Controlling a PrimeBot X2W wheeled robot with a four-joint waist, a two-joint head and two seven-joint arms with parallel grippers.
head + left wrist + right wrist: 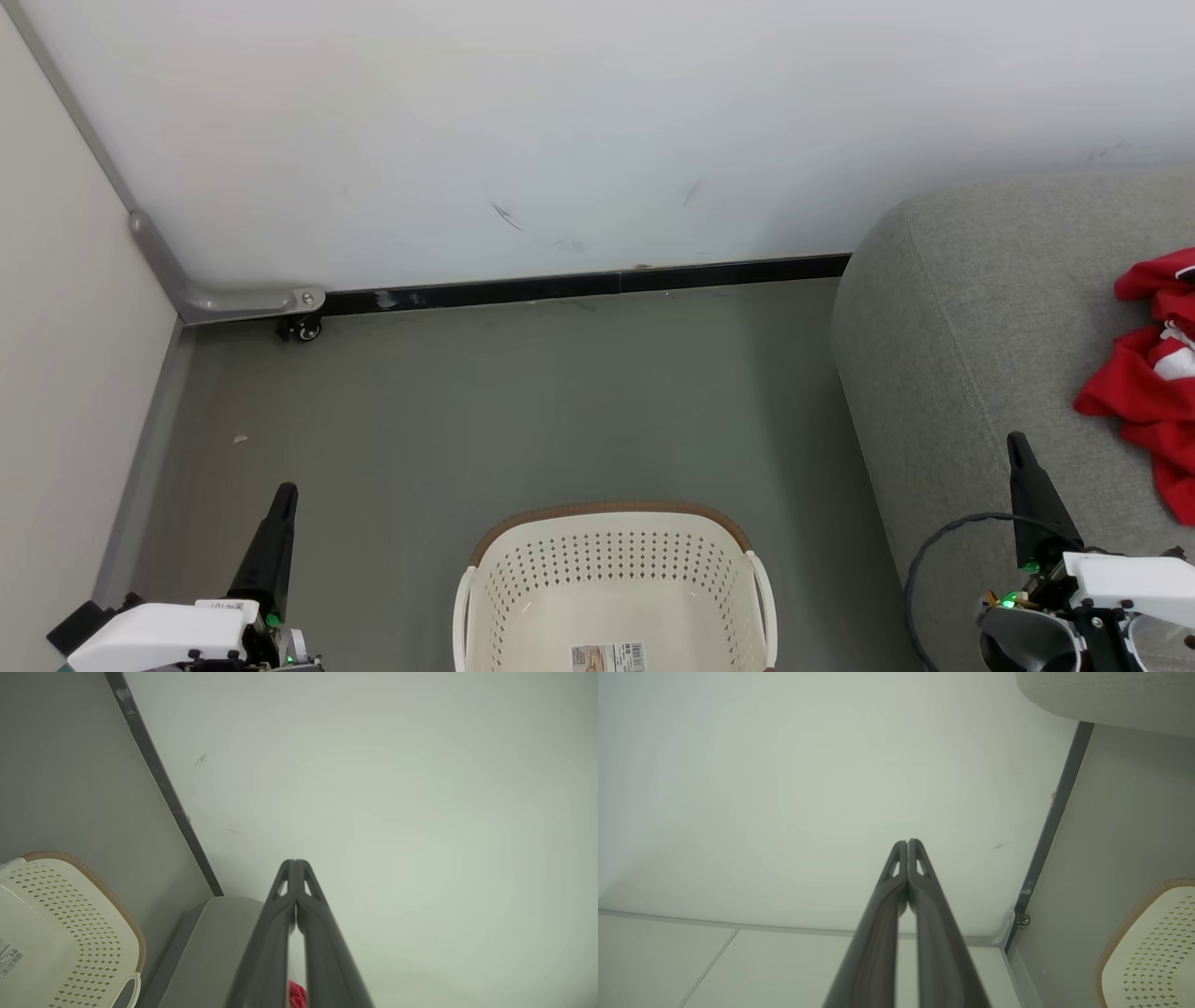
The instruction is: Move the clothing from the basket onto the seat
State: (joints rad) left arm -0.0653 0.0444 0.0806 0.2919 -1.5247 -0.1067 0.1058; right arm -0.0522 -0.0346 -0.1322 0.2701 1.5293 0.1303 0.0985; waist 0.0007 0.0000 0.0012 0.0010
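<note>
Red garments (1153, 373) on grey sofa cushion (962, 327); laundry basket (611, 579) bare. Left claw (288, 492), right claw (1017, 442) pressed together, empty. Keep clear; confirm nothing remains.

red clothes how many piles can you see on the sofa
1: one red heap of clothing on the seat, at the head view's right edge. The edge cuts it off, so more may be hidden.

A black baseboard (579, 284) edges the grey floor (523, 411).
</note>
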